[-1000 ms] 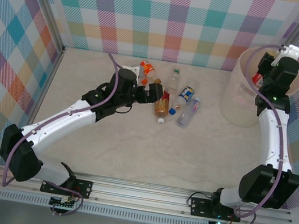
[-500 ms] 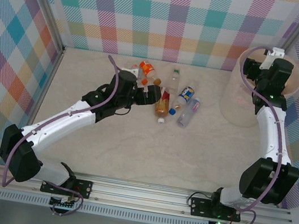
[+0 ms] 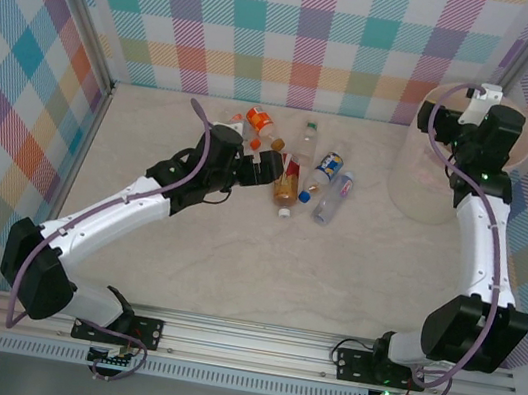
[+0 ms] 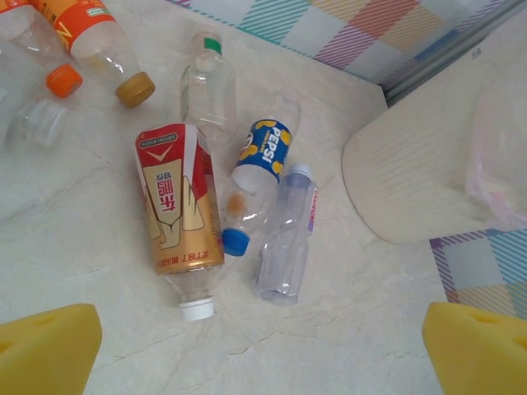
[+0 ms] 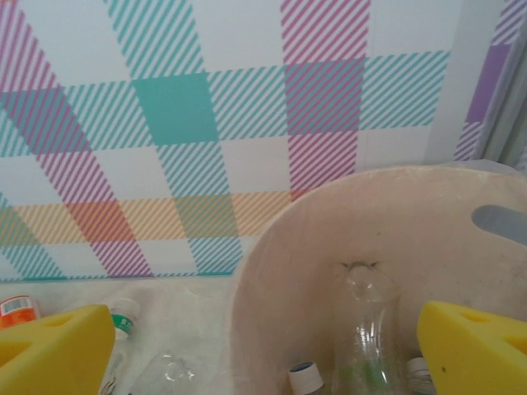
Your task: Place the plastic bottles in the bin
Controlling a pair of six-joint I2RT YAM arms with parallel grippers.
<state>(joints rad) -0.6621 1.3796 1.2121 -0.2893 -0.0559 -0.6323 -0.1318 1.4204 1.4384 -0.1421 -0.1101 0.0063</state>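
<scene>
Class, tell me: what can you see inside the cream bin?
Inside the bin a clear bottle shows, with two bottle tops beside it. The bin's floor and anything lower down are hidden.

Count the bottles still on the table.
7. Toward the back wall: orange-capped, gold-capped, clear, green-capped; nearer: red-gold, Pepsi, pale-capped. The left arm may hide more.

We see a table (image 3: 284, 262) with the bin (image 3: 410, 186) at its far right and a cluster of plastic bottles (image 3: 295, 162) lying at the far middle, well apart to the bin's left. In the cluster, the Pepsi bottle (image 4: 263, 152) lies between a large-labelled bottle (image 4: 177, 206) on its left and a slim bottle (image 4: 286, 239) on its right, with a capped bottle (image 4: 206, 82) behind and three further bottles (image 4: 90, 37) back-left. The left gripper (image 3: 269, 165) hangs at the cluster's left edge, the right gripper (image 5: 263, 350) hangs over the bin's rim, and more bottles (image 5: 362, 329) sit inside the bin.
</scene>
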